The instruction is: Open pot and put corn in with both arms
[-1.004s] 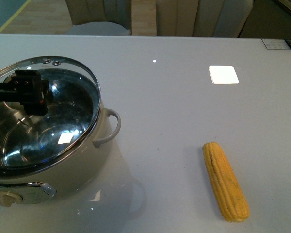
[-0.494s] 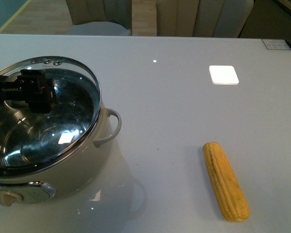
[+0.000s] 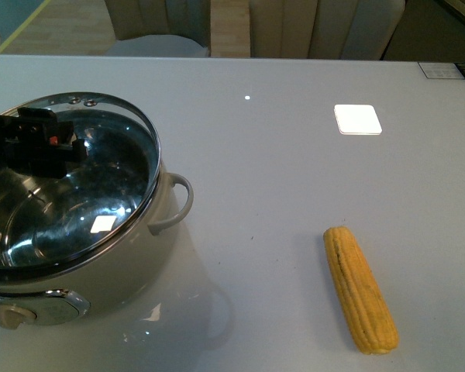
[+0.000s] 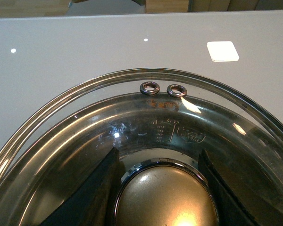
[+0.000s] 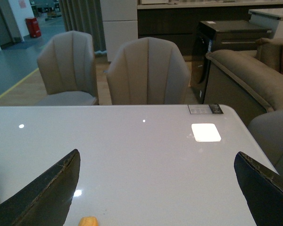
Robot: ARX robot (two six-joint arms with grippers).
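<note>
The cream-white pot (image 3: 159,232) stands at the table's front left, with its loop handle (image 3: 180,203) toward the middle. Its glass lid (image 3: 116,167) rests tilted on the steel rim. My left gripper (image 3: 39,143) is shut on the lid's gold knob (image 4: 165,197), a black finger (image 4: 92,188) on each side of it; two steam vents (image 4: 163,89) show near the lid's far edge. The corn (image 3: 360,289) lies on the table at the front right, clear of the pot. My right gripper (image 5: 155,197) hangs open above the table, and only the corn's tip (image 5: 88,221) shows in its wrist view.
A beige control knob (image 3: 12,316) sticks out of the pot's front. A bright white square (image 3: 357,119) shows on the glossy grey table (image 3: 279,178), and a label (image 3: 448,70) lies at the far right corner. Padded chairs (image 5: 148,70) stand beyond the far edge.
The left gripper has shifted slightly left while holding the knob, and the lid has moved a little with it. The corn has not moved.
</note>
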